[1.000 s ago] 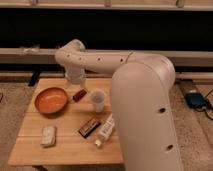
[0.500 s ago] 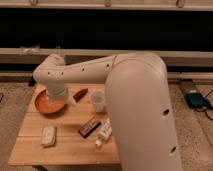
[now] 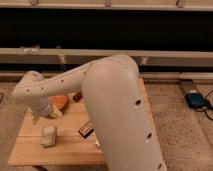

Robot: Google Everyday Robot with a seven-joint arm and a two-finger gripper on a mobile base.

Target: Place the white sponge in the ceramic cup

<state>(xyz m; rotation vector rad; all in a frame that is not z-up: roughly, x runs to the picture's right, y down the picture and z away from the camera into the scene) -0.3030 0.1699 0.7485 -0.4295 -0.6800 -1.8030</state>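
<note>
The white sponge (image 3: 48,136) lies flat on the wooden table (image 3: 35,154), near its front left. My gripper (image 3: 49,112) hangs at the end of the arm, a little above and behind the sponge and apart from it. It stands open with nothing in it. The ceramic cup is hidden behind my white arm (image 3: 107,87), which sweeps across the middle of the view.
An orange bowl (image 3: 60,100) peeks out behind the gripper. A dark bar (image 3: 86,130) lies right of the sponge, and a small red-brown thing (image 3: 77,96) sits farther back. A dark wall with rails runs behind the table. A blue object (image 3: 196,100) lies on the carpet at right.
The arm has swung left and down over the table. The gripper has gone from above the bowl's right side to above and behind the sponge. The cup is now covered.
</note>
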